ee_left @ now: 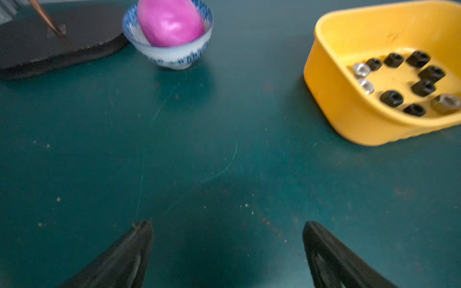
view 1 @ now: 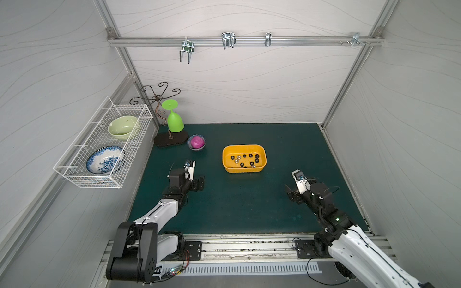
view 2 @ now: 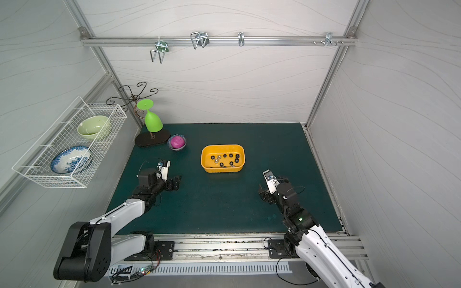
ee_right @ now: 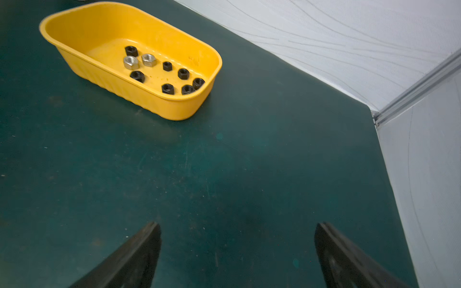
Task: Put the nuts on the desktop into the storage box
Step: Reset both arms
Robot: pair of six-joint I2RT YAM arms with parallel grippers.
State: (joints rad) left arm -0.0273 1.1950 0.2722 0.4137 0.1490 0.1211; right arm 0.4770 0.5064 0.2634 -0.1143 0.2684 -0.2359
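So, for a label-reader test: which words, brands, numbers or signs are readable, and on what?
None is readable.
The yellow plastic storage box, the black and silver hexagonal nuts in it and the dark green desktop mat bear no print.
A small pale label by the front rail: too small to read.

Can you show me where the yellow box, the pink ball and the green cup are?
yellow box (view 1: pixel 243 170), in a top view, on its near outer wall.
pink ball (view 1: pixel 196 141), in a top view, on its middle.
green cup (view 1: pixel 175 123), in a top view, on its upturned bowl.
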